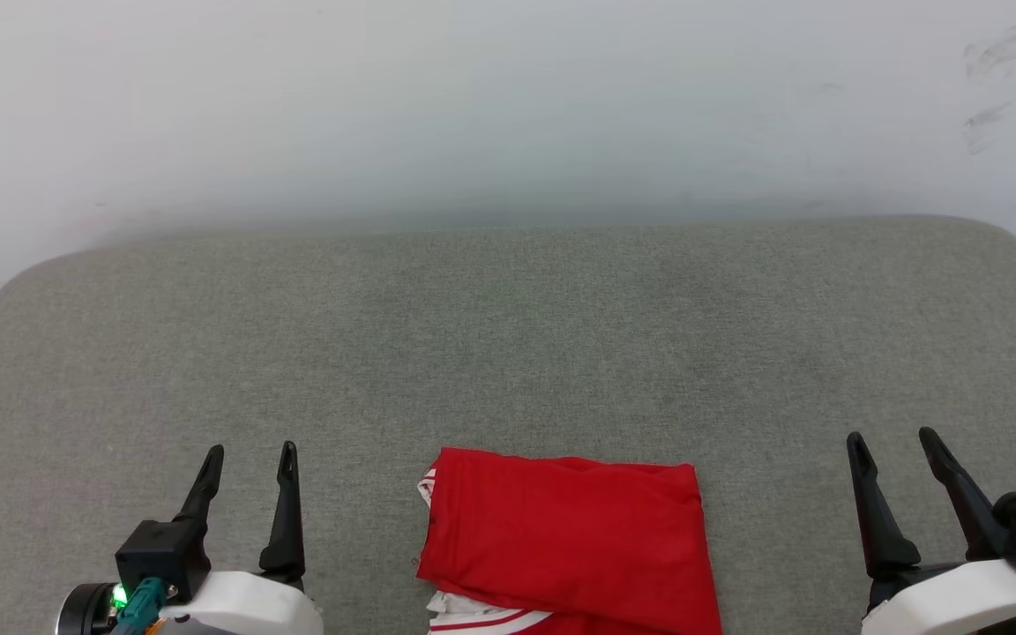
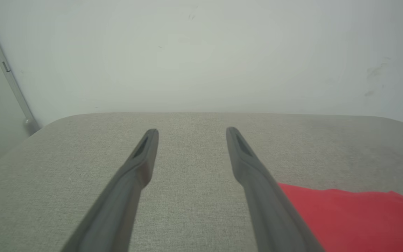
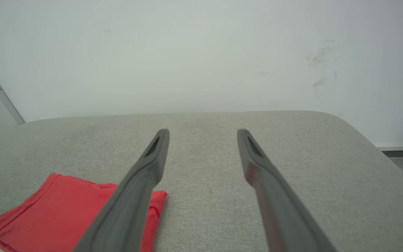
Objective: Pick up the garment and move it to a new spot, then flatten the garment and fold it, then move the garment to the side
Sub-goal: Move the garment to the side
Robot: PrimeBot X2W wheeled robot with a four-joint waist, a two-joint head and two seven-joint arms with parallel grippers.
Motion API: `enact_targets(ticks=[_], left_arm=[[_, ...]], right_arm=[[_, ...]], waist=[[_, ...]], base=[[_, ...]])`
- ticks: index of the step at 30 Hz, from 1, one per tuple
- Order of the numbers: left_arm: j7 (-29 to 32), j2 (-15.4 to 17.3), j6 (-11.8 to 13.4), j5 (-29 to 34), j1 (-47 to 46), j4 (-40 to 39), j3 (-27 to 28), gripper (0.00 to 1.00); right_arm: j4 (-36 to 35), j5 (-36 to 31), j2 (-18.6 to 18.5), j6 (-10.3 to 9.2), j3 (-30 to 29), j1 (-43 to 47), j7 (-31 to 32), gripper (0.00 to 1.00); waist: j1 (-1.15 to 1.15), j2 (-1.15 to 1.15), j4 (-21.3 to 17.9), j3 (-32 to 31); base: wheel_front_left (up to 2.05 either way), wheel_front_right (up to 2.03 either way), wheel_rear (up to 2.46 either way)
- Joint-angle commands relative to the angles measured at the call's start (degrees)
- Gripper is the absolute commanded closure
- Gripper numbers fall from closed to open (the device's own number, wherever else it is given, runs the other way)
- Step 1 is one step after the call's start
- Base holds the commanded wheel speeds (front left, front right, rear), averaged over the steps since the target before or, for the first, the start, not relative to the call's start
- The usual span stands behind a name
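Both pincers stand wide open and empty, the left gripper (image 1: 251,448) at the near left and the right gripper (image 1: 891,435) at the near right, each well apart from the garment (image 1: 561,529), which lies as a compact folded red stack at the near middle of the grey padded surface (image 1: 508,335). Being light, soft jersey, it will likely sag and unfold if lifted by one layer, so the safest hold probably pinches all layers at its left and right edges together.
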Motion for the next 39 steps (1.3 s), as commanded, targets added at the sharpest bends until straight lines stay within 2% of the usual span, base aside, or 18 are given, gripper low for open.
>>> enact_targets(ticks=[1,5,8,11,16,21,24,33,34,35,36,39], left_arm=[[-0.37,-0.32,-0.04,0.36,0.34,-0.06,0.54,0.0],[-0.38,-1.34,-0.31,0.81,0.58,-0.44,1.8,0.0],[-0.38,-2.26,-0.75,1.61,0.69,-1.01,2.83,0.0],[-0.38,-3.53,-1.52,2.82,0.42,-1.73,4.03,0.0],[-0.33,-6.08,-3.26,4.78,-0.28,-2.63,5.84,0.0],[-0.33,-8.45,-5.37,6.65,-1.13,-2.46,7.06,0.0],[-0.33,-9.59,-6.65,7.6,-2.06,-2.17,7.81,0.0],[-0.33,-12.38,-10.06,9.87,-3.71,-0.32,9.89,0.0],[-0.33,-12.61,-10.26,10.12,-3.72,-0.15,10.06,0.0],[-0.33,-12.84,-10.55,10.29,-3.67,0.08,10.2,0.0],[-0.33,-12.95,-10.62,10.66,-3.59,0.45,10.24,0.0],[-0.33,-13.37,-11.05,11.24,-3.21,1.19,10.79,0.0]], right_arm=[[-0.47,-0.42,0.28,-0.02,-0.13,0.12,0.32,0.0],[0.29,2.22,0.4,-0.02,-2.61,0.01,3.42,0.0],[2.5,7.96,0.5,-0.01,-7.47,-1.02,8.75,0.0],[5.82,12.95,-0.94,-0.02,-11.06,-2.09,15.23,0.0],[14.02,23.12,-3.13,-0.01,-14.64,-4.04,29.99,0.0],[19.62,32.37,-0.88,-0.01,-16.44,-6.98,41.66,0.0],[21.78,36.13,0.2,-0.01,-15.24,-8.78,44.38,0.0],[29.06,47.2,1.41,-0.02,-8.29,-13.24,45.74,0.0],[29.64,47.68,1.43,-0.03,-7.68,-13.33,45.71,0.51],[29.86,48.39,1.43,-0.03,-7.17,-13.44,45.47,0.85],[29.98,49.02,1.42,-0.03,-6.8,-13.55,45.36,1.0],[28.73,49.65,0.32,-0.01,-5.25,-13.83,44.1,1.0]], waist=[[0.0,0.0,0.07,0.04],[0.0,0.0,0.42,0.32],[0.0,0.0,1.45,0.7],[0.0,0.0,2.96,1.27],[0.0,0.0,5.83,2.71],[0.0,0.0,8.55,4.51],[0.0,0.0,9.93,6.14],[0.0,0.0,11.99,8.6],[0.0,0.0,12.06,8.59],[0.0,0.0,12.1,8.54],[0.0,0.0,12.11,8.41],[0.0,0.0,11.55,7.66]], base=[[0.0,0.0,0.0],[0.0,0.0,0.0],[0.0,0.0,0.0],[0.0,0.0,0.0],[0.0,0.0,0.0],[0.0,0.0,0.0],[0.0,0.0,0.0],[0.0,0.0,0.0],[0.0,0.0,0.0],[0.0,0.0,0.0],[0.0,0.0,0.0],[0.0,0.0,0.0]])
